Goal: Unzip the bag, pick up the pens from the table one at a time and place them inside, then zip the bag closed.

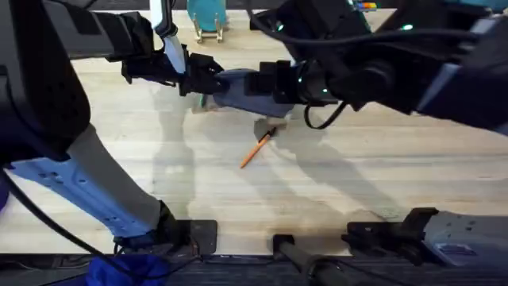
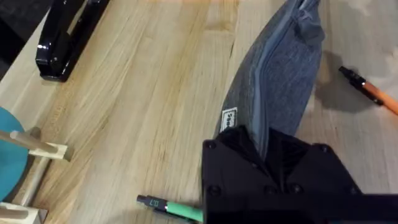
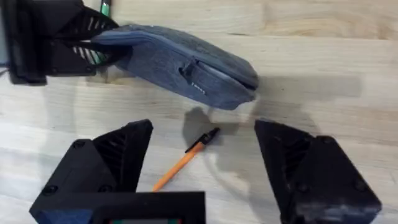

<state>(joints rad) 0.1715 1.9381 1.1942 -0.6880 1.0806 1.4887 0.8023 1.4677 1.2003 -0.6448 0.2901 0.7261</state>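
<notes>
Bag (image 3: pixel 186 71): the blue-grey pouch was held lifted off the surface (image 1: pixel 357 175) at one end, its shadow cast on the planks below; the zipper pull was seen on its side in the right wrist view.
Left gripper (image 2: pixel 267 155): jaws were closed on one end of the bag — the fabric was pinched between the black fingers (image 3: pixel 93 40).
Right gripper (image 3: pixel 202 155): jaws were spread wide open, nothing between them; it was positioned just beside the bag's free end, above the orange pen.
Orange pen (image 1: pixel 257 148): it was lying on the surface near the middle, black tip toward the bag, untouched.
Green pen (image 2: pixel 171 207): it was lying on the surface just beside the left gripper, partly hidden by it.
Stapler (image 2: pixel 62 37): black, set well apart from the bag.
</notes>
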